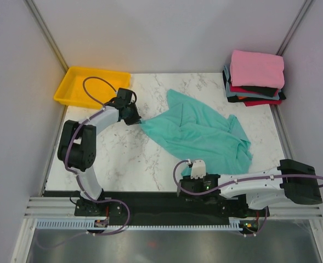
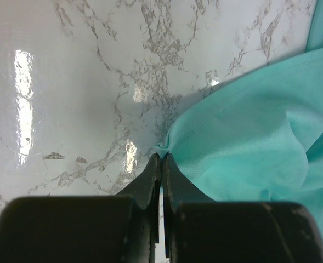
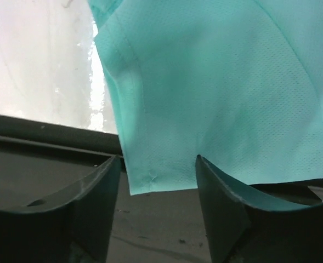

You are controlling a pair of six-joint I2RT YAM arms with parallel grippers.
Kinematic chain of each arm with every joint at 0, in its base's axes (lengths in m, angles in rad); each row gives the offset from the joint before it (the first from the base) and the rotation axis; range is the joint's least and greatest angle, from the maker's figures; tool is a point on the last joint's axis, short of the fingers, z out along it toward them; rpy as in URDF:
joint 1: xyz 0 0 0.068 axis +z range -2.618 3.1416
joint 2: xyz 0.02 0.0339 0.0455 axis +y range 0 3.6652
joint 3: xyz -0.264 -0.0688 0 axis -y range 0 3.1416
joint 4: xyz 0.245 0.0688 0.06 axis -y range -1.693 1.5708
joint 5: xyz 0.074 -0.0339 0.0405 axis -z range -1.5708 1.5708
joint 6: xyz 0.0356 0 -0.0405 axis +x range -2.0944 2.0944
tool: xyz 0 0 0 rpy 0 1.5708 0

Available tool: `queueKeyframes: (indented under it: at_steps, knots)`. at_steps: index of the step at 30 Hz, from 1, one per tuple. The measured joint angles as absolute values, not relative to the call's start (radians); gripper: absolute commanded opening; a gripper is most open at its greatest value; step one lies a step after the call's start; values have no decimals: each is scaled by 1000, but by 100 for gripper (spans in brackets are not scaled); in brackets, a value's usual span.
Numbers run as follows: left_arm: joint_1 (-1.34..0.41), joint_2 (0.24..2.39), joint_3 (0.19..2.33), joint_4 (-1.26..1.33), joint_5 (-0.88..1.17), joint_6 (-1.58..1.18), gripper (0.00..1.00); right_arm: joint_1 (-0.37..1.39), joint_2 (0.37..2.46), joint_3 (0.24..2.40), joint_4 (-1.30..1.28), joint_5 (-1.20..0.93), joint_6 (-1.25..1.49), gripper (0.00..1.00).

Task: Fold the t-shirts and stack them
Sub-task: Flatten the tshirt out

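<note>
On the marble table (image 1: 123, 159), the left gripper (image 2: 161, 163) pinched a corner of the teal shirt (image 1: 205, 134), the right gripper (image 3: 157, 160) gaped around its near hem, and the shirt lay unfolded mid-table, a folded stack (image 1: 256, 76) far right.

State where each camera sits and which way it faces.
Top external: above and behind the bases, looking down on the table, both arms, the teal t-shirt and the folded stack.
Left wrist: rides the left arm, looking along the left gripper, shut on that shirt's edge.
Right wrist: looking along the right gripper, open astride the shirt's hem.
Shared: all three show the teal t-shirt.
</note>
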State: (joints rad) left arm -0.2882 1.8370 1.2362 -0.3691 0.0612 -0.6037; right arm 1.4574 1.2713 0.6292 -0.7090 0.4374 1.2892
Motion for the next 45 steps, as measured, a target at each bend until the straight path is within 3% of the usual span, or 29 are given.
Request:
queueKeyframes:
  at_steps: [8,11,12,14,20,24,31,38,41,45]
  knots:
    - [-288,1807,1221,-364,55,-604,2,1458,1430,661,-692,448,1275,43]
    - [-287,1807,1204,-365,54,-603,2,1460,1434,664,-685,446,1267,23]
    - [-287,1807,1199,-366,54,-603,2,1463,1435,664,-683,447,1267,9]
    - [-287,1806,1193,-366,54,-603,2,1464,1434,665,-682,450,1259,0]
    - [-287,1739,1171,-378,54,-603,2,1468,1404,718,-762,498,1261,0]
    - [-287,1572,1155,-422,50,-598,2,1466,1242,807,-879,600,1236,0]
    - [-287,1130,1186,-515,-18,-547,2,1462,1004,1259,-1000,842,1016,0]
    - [-287,830,1332,-548,-45,-411,2,1452,1068,1565,-976,1116,614,0]
    - [-287,773,1372,-554,-52,-355,2,1371,1149,1575,-885,1084,419,0]
    - [-287,773,1391,-600,-56,-313,2,1048,1251,1554,-778,906,277,0]
